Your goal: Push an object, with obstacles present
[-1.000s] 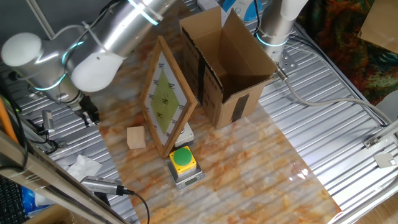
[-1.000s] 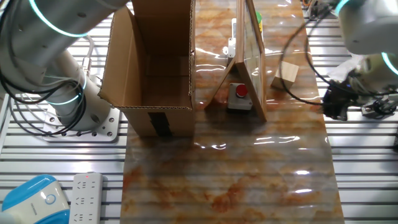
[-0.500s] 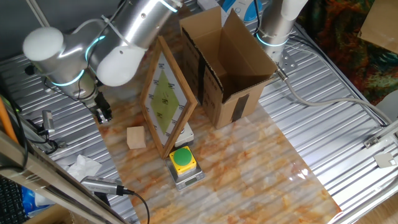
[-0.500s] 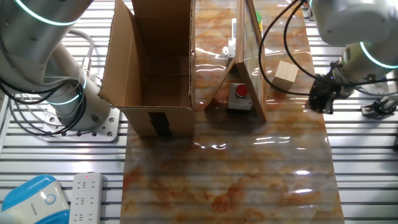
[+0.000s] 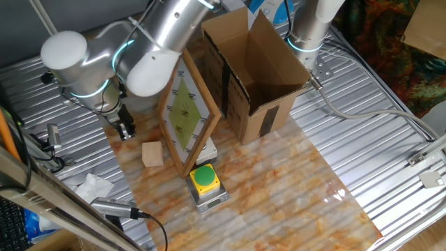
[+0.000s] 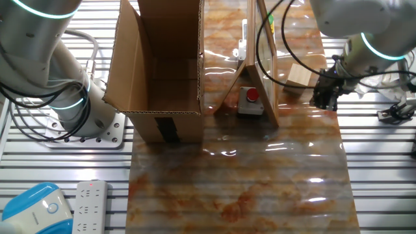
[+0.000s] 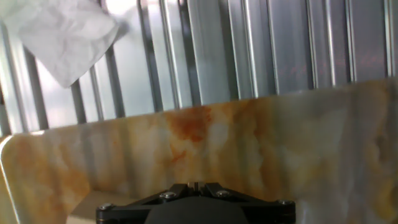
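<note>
gripper (image 5: 125, 130) moved closer to cube (image 5: 152, 153)

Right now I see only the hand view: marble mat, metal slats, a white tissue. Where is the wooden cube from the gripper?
Observer: The wooden cube lies on the mat close beside the gripper, with a gap showing between them.
Operator: What is beyond the cube?
Observer: The wooden-framed board stands on the cube's side away from the gripper.
Operator: And the button?
Observer: The yellow button sits at the board's end, apart from the cube.

Glossy marbled mat (image 5: 279, 181), ribbed metal table (image 5: 390, 132)
</note>
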Controlling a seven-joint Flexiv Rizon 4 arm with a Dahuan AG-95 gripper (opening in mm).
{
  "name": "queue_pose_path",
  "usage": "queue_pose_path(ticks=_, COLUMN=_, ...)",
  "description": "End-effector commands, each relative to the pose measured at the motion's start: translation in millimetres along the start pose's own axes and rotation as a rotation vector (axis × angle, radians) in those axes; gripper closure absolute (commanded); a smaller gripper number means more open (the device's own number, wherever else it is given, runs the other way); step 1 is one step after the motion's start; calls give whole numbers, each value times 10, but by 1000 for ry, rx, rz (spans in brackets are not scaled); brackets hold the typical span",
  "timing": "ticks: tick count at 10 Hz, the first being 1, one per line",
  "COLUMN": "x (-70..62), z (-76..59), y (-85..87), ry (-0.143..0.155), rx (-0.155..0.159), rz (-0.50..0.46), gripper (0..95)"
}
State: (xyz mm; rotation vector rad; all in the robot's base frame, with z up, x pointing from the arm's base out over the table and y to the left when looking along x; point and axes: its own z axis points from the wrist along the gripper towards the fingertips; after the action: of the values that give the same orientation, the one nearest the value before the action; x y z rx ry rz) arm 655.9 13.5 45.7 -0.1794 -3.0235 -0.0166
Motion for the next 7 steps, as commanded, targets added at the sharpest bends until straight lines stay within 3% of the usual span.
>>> queue_pose_path(ticks=1, x=33, z=-1, y=-5, ry=-2, rx=-4, rz=-3, gripper=950)
queue_pose_path(ticks=7, x=32, z=-1, y=-5, ry=-1, rx=6, rz=-13, gripper=950)
